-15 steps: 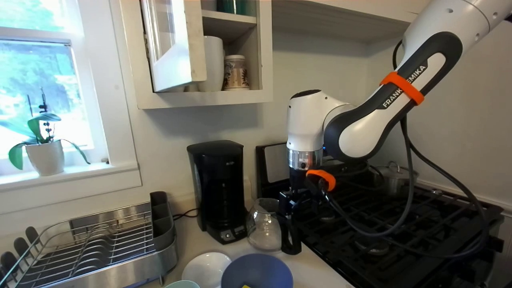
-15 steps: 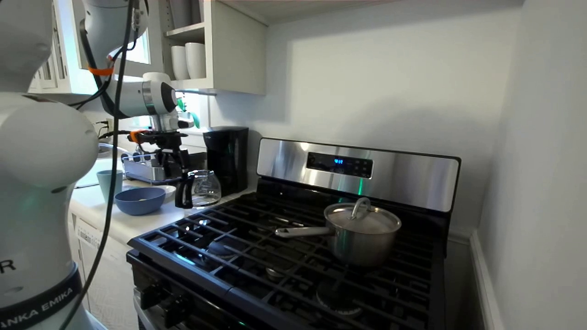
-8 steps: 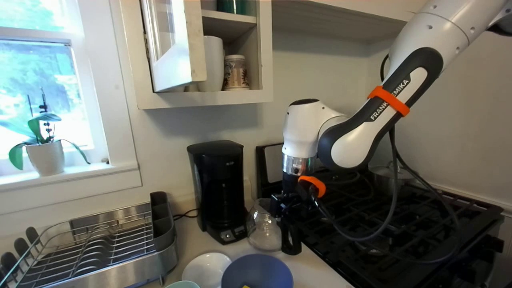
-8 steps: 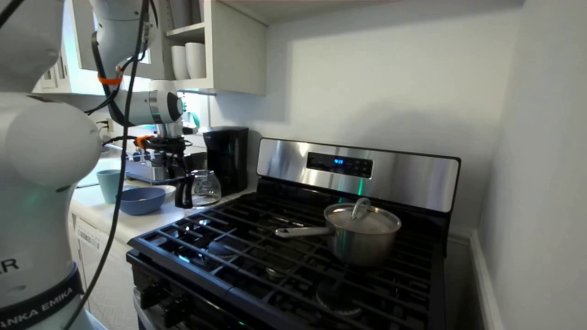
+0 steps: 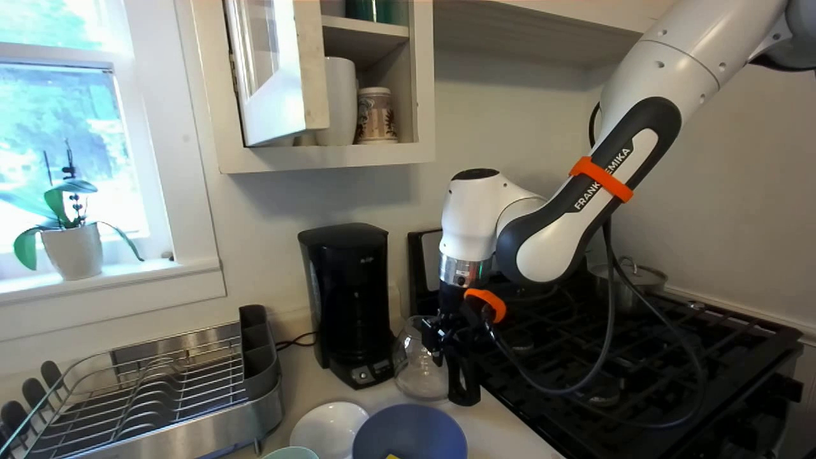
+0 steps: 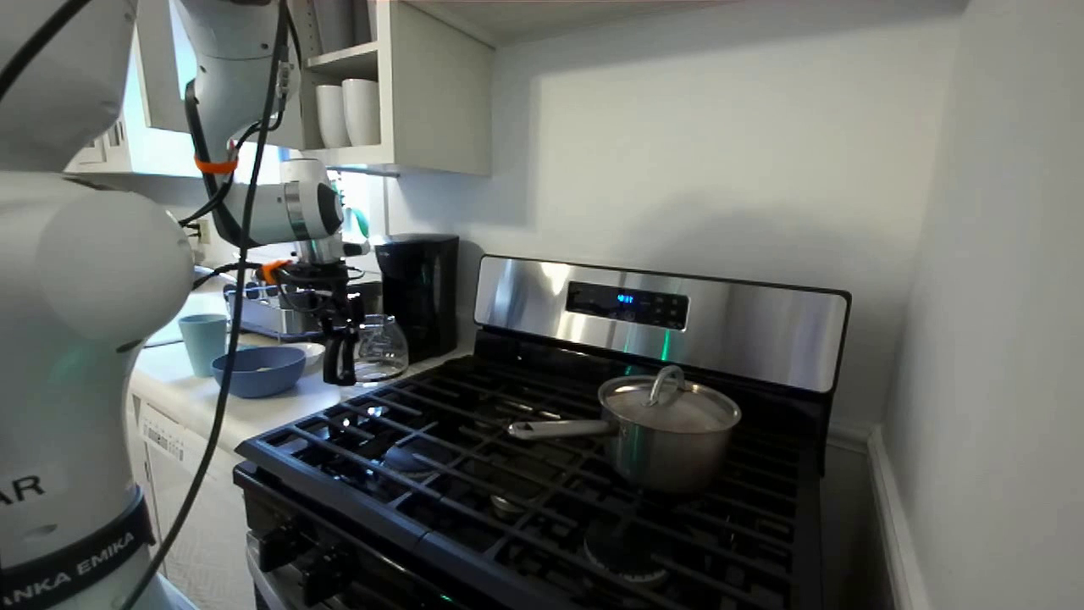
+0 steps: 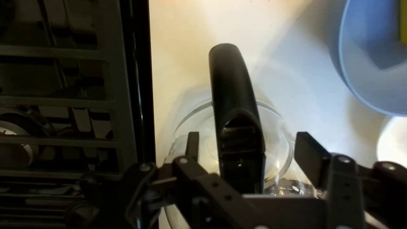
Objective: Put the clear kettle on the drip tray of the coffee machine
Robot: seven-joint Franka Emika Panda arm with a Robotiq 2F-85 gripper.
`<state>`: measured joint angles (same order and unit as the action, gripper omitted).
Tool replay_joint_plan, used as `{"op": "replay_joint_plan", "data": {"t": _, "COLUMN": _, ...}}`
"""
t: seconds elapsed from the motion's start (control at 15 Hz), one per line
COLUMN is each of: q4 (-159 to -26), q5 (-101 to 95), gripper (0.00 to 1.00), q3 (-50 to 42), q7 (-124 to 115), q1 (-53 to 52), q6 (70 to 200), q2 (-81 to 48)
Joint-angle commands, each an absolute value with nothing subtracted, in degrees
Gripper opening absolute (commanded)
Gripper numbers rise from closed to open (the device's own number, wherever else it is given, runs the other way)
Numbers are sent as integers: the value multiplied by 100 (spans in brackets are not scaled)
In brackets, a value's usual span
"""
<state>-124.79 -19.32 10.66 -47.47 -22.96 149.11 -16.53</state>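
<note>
The clear kettle [image 5: 421,373] stands upright on the counter just beside the coffee machine [image 5: 344,293]. The kettle also shows in an exterior view [image 6: 381,352], with its black handle [image 6: 340,356] pointing away from the machine. The drip tray [image 5: 357,359] is at the machine's base, dark and hard to make out. My gripper [image 5: 443,344] is over the kettle's handle side, pointing down. In the wrist view my gripper [image 7: 248,146] is open, its fingers on either side of the black handle [image 7: 235,92] with a gap on both sides. The glass [image 7: 276,136] shows below the fingers.
The black stove [image 5: 612,357] is right beside the kettle, with a lidded steel pot [image 6: 669,432] on it. A blue bowl [image 5: 411,433] and a white bowl [image 5: 328,430] stand before the kettle. A metal dish rack [image 5: 172,382] and an open cabinet door [image 5: 280,76] are nearby.
The arm and gripper have moved down, and slightly toward the coffee machine in an exterior view, bringing the open gripper over the kettle's handle. The kettle has not moved.
</note>
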Motion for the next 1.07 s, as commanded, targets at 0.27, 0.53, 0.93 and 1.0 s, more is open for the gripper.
{"op": "replay_joint_plan", "data": {"t": 0.27, "q4": -12267, "q5": -2127, "gripper": 19, "q3": 808, "q7": -4867, "q1": -2622, "q6": 14934, "q2": -1874}}
{"op": "replay_joint_plan", "data": {"t": 0.53, "q4": -12283, "q5": -2187, "gripper": 8, "q3": 729, "q7": -4930, "q1": -2691, "q6": 14980, "q2": -1854}}
{"op": "replay_joint_plan", "data": {"t": 0.93, "q4": -12339, "q5": -2482, "gripper": 8, "q3": 609, "q7": -5178, "q1": -2812, "q6": 15108, "q2": -1681}}
{"op": "replay_joint_plan", "data": {"t": 1.0, "q4": -12353, "q5": -2572, "gripper": 8, "q3": 592, "q7": -5255, "q1": -2834, "q6": 15121, "q2": -1648}}
